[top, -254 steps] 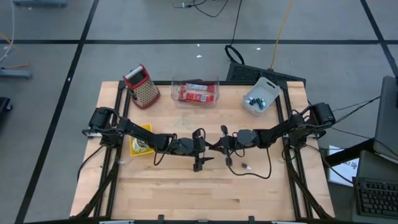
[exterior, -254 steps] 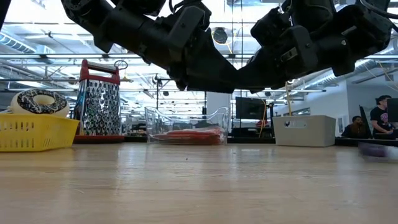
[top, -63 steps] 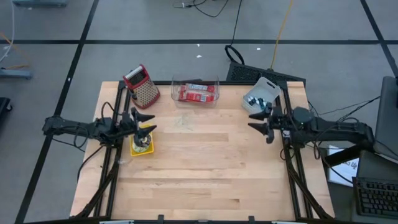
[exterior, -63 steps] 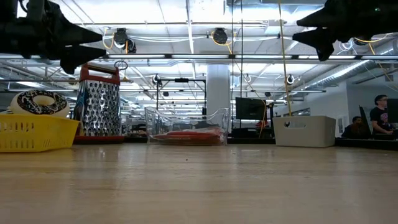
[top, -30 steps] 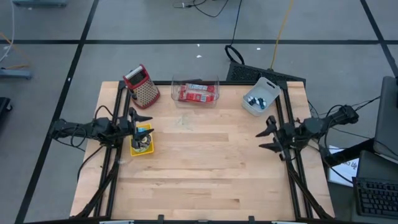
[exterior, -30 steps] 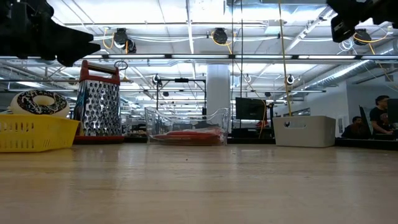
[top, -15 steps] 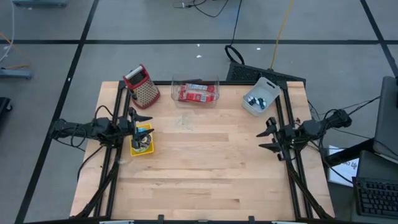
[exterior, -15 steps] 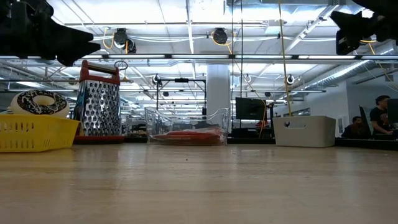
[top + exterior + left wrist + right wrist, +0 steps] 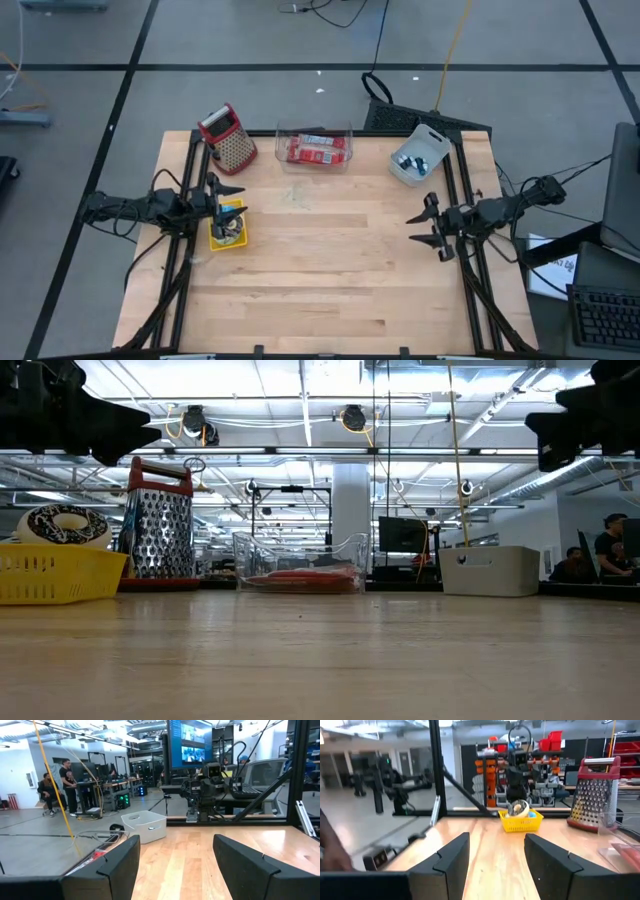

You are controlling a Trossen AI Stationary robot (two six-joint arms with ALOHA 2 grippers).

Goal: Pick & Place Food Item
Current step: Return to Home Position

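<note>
Wooden table [image 9: 320,280], boxy white bin [image 9: 490,572], steel grater [image 9: 229,141]

Left arm sits raised along the left edge of the tabletop [image 9: 320,280], left hand [image 9: 231,198] level, fingers [image 9: 107,867] spread wide. Right arm folded at the right edge, right hand [image 9: 420,229] pointing inward, fingers [image 9: 447,860] parted too.

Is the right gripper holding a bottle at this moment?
No, the right gripper is open, and nothing sits between its fingers.
</note>
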